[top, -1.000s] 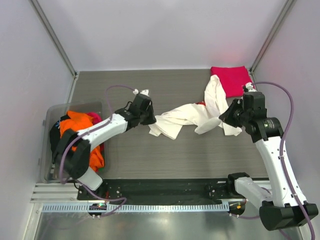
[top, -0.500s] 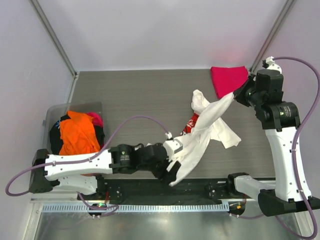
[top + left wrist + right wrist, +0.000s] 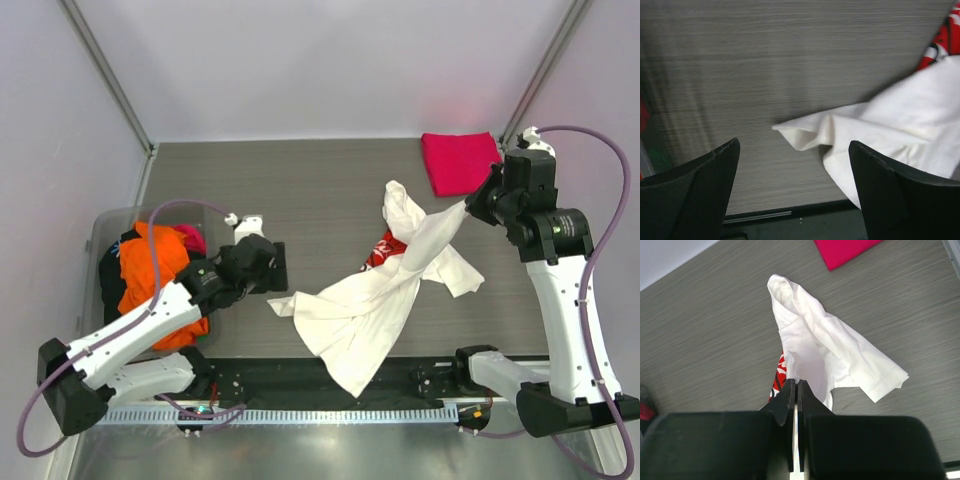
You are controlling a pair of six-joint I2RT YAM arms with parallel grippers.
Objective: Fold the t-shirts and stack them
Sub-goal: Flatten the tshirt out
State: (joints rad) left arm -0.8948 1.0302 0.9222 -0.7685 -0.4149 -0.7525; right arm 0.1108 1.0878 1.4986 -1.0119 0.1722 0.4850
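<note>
Grey wood-grain table [image 3: 300,180] carries it all. The white t-shirt [image 3: 370,300] lies bunched and twisted, strung from the right gripper [image 3: 796,385] toward the near edge. That gripper is clamped tight on a thin pinch of cloth, and the folded pink-red tee [image 3: 458,162] sits just behind it. The left gripper [image 3: 794,145] gapes wide and empty, a white corner just ahead between its fingers. The risk, I judge, is that closing there catches two layers, so pulling tightens the twist.

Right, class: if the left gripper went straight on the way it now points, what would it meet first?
Probably the loose corner of the white t-shirt, lying on the table ahead of the open left gripper; depth is unclear.
</note>
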